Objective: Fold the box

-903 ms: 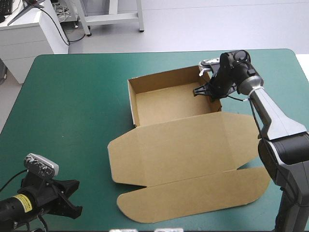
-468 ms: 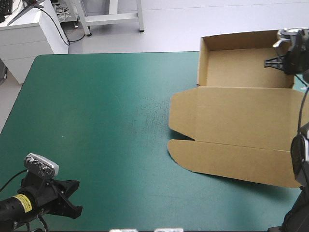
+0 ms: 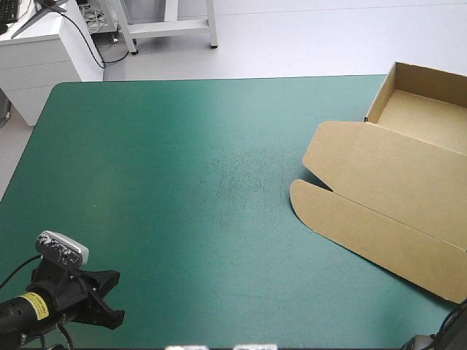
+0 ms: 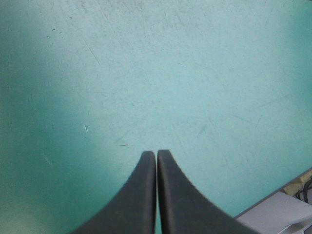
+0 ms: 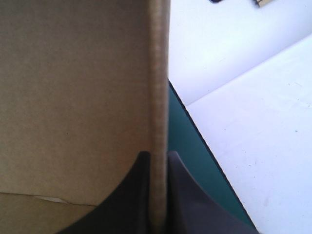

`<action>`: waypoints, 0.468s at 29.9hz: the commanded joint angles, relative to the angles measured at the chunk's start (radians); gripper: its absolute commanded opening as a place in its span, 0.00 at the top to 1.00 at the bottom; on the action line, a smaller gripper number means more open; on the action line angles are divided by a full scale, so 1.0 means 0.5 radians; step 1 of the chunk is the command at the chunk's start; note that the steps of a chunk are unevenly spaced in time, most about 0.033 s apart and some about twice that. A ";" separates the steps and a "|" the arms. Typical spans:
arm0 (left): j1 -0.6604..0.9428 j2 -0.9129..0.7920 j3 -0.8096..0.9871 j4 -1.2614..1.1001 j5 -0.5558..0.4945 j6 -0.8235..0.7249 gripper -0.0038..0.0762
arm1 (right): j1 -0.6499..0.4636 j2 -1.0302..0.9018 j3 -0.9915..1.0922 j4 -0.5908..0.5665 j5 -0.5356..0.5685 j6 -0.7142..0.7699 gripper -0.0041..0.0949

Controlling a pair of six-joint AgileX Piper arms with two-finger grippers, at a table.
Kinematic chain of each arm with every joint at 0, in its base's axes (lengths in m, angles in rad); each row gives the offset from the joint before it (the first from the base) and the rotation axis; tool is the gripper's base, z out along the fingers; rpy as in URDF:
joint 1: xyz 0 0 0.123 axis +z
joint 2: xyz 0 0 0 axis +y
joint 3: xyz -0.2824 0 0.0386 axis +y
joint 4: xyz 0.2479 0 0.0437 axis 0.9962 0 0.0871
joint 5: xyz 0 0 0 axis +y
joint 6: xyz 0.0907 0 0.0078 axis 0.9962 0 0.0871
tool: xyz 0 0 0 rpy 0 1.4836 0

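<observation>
Cardboard takes up the right side of the table (image 3: 219,79) in the high view: the brown box (image 3: 394,197) lies there as an open tray with its lid spread flat. We see the tray (image 3: 427,109) at the far right corner, its walls raised, and part of it runs past the picture's right border. The lid (image 3: 387,175) stretches from the tray toward the near side, slanting across the teal-green cover (image 3: 146,219). It ends in a long flap (image 3: 365,233) with a rounded corner that lies on the cover. We cannot tell whether the tray itself rests on the table or hangs a little above it.

The right claw (image 5: 157,155) is clamped on the box. In its own wrist view the two black fingers press almost together, with one upright wall (image 5: 158,73) of the tray edge-on between them. On one side of that wall we look into the brown inside of the tray. On the other side a narrow strip of the cover shows, with the table's edge just beside the wall. This claw lies outside the high view.

The left claw (image 4: 156,153) is well apart from the box, at the near left corner of the table. Its fingers are together, meeting in one pointed arch, and under them we see scuffed cover with the table's edge near one side.
</observation>
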 commanded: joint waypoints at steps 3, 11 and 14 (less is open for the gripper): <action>-0.008 0.018 -0.048 -0.027 -0.122 -0.003 0.96 | -0.057 -0.105 -0.028 0.173 0.010 -0.082 0.77; -0.008 0.018 -0.048 -0.027 -0.143 -0.003 0.96 | -0.057 -0.147 -0.028 0.151 0.014 -0.066 0.06; -0.008 0.018 -0.048 -0.027 -0.143 -0.003 0.96 | -0.057 -0.249 -0.028 0.179 0.014 -0.072 0.05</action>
